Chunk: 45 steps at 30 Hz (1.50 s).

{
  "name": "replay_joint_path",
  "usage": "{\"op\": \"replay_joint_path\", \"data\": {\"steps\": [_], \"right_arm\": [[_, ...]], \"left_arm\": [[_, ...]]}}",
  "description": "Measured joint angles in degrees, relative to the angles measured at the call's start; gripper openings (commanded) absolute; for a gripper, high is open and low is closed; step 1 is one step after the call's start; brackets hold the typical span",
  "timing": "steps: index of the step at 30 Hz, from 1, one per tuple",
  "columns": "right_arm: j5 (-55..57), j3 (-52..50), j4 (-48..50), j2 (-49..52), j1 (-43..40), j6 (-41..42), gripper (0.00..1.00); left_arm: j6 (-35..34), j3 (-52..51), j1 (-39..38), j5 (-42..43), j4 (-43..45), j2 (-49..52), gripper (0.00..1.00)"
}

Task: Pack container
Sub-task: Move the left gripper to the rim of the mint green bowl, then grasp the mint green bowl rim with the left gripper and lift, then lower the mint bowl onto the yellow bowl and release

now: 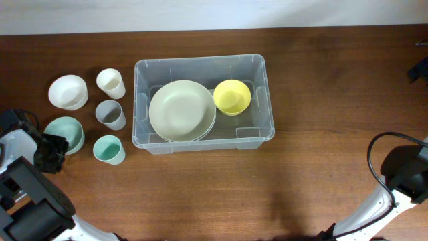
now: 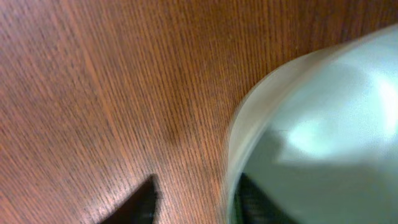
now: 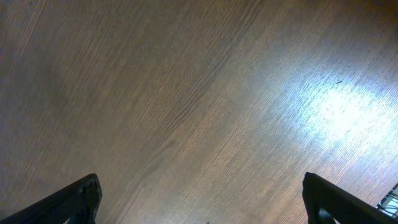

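Packing is partly done. The clear container (image 1: 200, 61) sits in the middle of the table (image 1: 301, 194). Inside it lie big pale plates (image 1: 182, 110), stacked, and a yellow bowl (image 1: 232, 97).

Five things wait outside, on the left arm's side: a white bowl (image 1: 67, 92), a cream cup (image 1: 110, 83), a grey cup (image 1: 110, 114), a teal cup (image 1: 108, 149) and a mint bowl (image 1: 65, 134).

The left gripper (image 2: 193, 202) is at the mint bowl, one finger inside the rim and one outside. Some table shows between the outside finger and the bowl, so it is open and not pinching yet.

The right gripper (image 3: 202, 199) is wide open over bare table, holding nothing.
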Motion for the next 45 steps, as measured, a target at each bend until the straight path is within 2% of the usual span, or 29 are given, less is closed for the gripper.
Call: {"op": "replay_joint_path", "data": {"steps": [3, 4, 10, 15, 21, 27, 31, 35, 38, 45], "right_arm": [[0.00, 0.00, 0.00, 0.00, 0.00, -0.02, 0.99], [0.00, 0.00, 0.00, 0.00, 0.00, 0.00, 0.99], [0.00, 0.00, 0.00, 0.00, 0.00, 0.00, 0.98], [0.00, 0.00, 0.00, 0.00, 0.00, 0.02, 0.99], [-0.02, 0.00, 0.00, 0.00, 0.00, 0.00, 0.99], [0.00, 0.00, 0.00, 0.00, 0.00, -0.04, 0.99], [0.00, 0.00, 0.02, 0.00, 0.00, 0.00, 0.99], [0.00, 0.00, 0.02, -0.02, 0.00, 0.00, 0.99], [0.00, 0.00, 0.00, -0.02, 0.00, 0.00, 0.99], [0.00, 0.00, 0.00, 0.00, 0.00, 0.00, 0.99]], "left_arm": [[0.17, 0.00, 0.00, 0.00, 0.24, 0.00, 0.03], [0.15, 0.00, 0.00, -0.02, 0.33, 0.02, 0.01], [-0.07, 0.33, 0.42, 0.61, 0.13, -0.02, 0.01], [0.98, 3.08, 2.45, 1.42, -3.72, 0.02, 0.01], [3.37, 15.41, 6.14, 9.73, -12.13, -0.98, 0.01], [5.44, 27.76, 4.31, 19.85, -12.98, -9.88, 0.01], [6.27, 31.41, -5.64, 22.34, -10.73, -17.53, 0.01], [6.95, 32.22, -23.41, 21.03, -7.15, -19.98, 0.01], [7.26, 32.22, -36.74, 16.61, -4.35, -17.09, 0.01], [8.26, 32.20, -54.29, 10.91, 3.43, -3.72, 0.01]]}}
